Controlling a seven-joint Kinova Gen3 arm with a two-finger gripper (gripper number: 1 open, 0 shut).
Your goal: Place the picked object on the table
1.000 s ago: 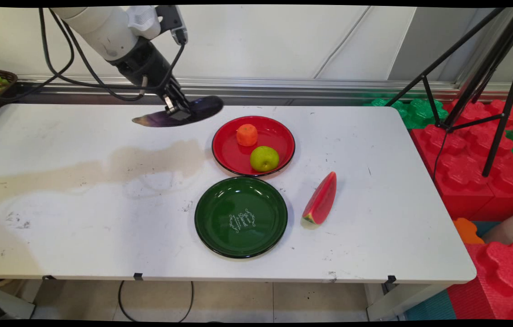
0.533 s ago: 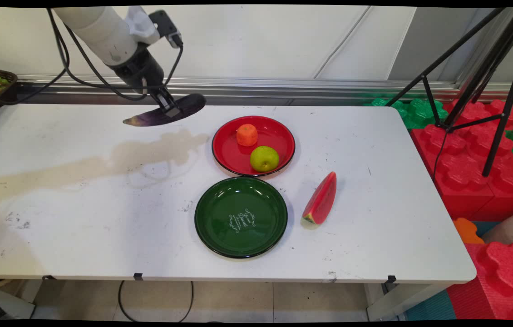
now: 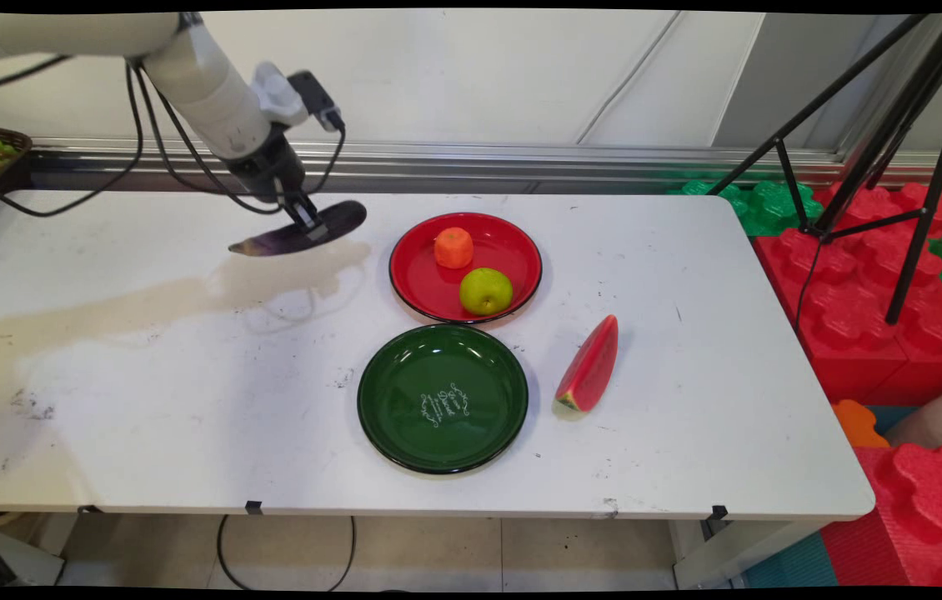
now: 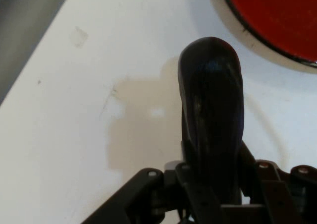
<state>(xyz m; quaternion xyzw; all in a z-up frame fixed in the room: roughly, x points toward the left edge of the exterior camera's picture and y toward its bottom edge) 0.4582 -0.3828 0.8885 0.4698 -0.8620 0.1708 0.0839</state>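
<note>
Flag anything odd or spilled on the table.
The tan patch that runs across the table from its left edge toward the red plate is just the arm's shadow, not a spill. The watermelon slice lies off both plates. Nothing looks damaged.

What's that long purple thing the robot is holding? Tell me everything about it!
It looks like a toy eggplant: long, dark glossy purple, rounded at one end and paler, narrower at the other. The black gripper is shut on its middle, holding it roughly level above the white table, off the surface, its shadow underneath. It hangs left of the red plate, touching only the gripper.
</note>
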